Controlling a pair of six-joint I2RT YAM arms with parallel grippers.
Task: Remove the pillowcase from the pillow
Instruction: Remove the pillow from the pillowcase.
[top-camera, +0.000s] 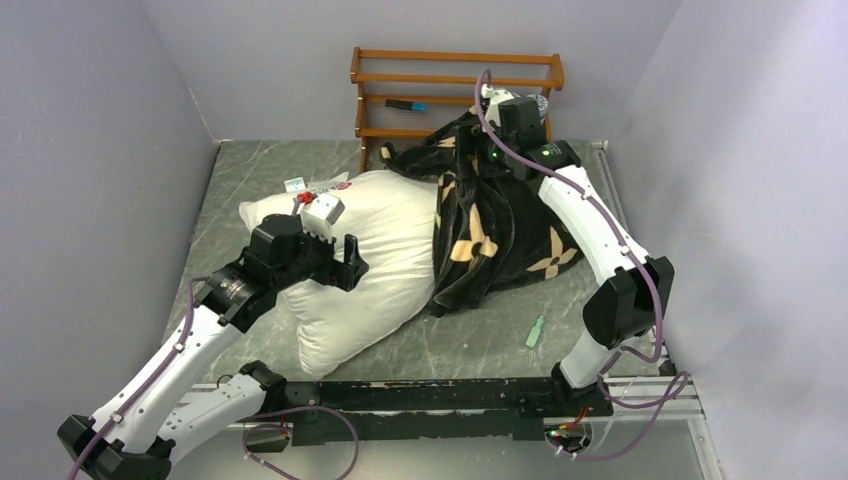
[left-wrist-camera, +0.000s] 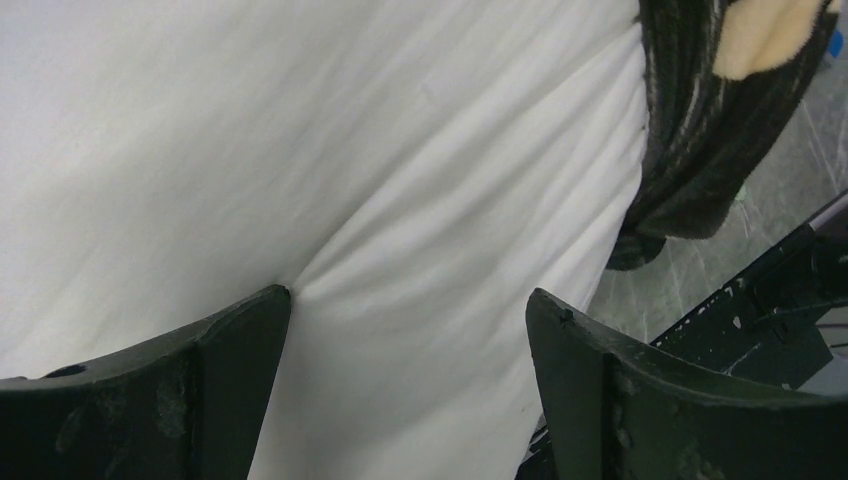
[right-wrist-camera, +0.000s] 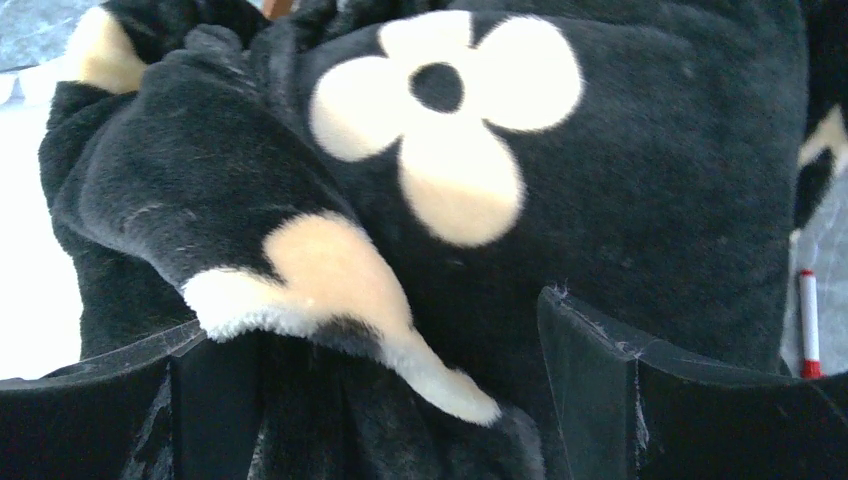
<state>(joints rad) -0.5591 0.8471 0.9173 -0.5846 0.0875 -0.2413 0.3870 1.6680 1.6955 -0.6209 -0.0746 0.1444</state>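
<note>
The left tool is being held open at the white pillow while the right tool is being held open over the bunched black pillowcase.

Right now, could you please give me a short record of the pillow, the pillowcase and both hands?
pillow: white, lying on the table, its left part bare
pillowcase: black with cream flowers, bunched over the pillow's right end
left hand: open, at the bare pillow
right hand: open, a pillowcase fold between its fingers, not clamped
rack: wooden, behind the pillowcase
task: not done, pillowcase partly on
</note>
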